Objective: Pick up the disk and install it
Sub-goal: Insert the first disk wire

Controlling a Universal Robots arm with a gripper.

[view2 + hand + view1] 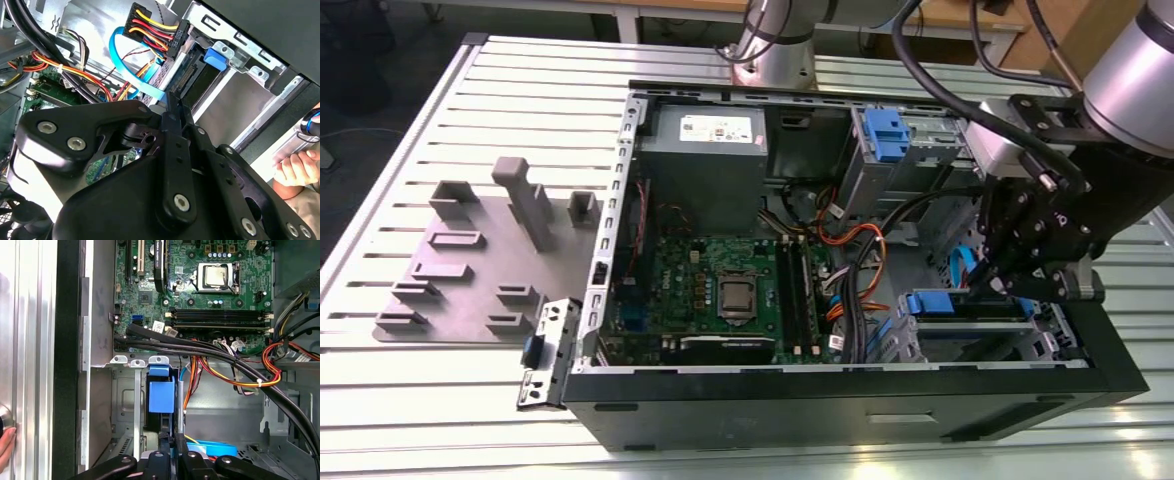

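1. Ribbed aluminium table [400,130] carries an open black computer case [854,410] lying on its side, with a grey fixture plate [460,270] just beside it on the exterior view's left.
2. Inside the case lie a green motherboard [714,285], a grey power supply [704,135] and bundles of orange, yellow and black cables [854,240].
3. A blue-handled caddy [885,130] sits fixed in the bay just beside the power supply.
4. The gripper [1014,285] reaches down into the case at the drive cage [987,340] near the case's front corner, on the exterior view's right.
5. The disk [161,397] stands edge-on in that cage, its blue caddy tab showing in the first wrist view and in the second wrist view [216,57].
6. The gripper's black fingers [172,460] are drawn close together at the disk's near edge; whether they pinch it or merely press against it, I cannot tell.
7. A flat blue data cable [131,70] curves just beside the cage.
8. A person's hand [295,167] rests on the table edge outside the case.
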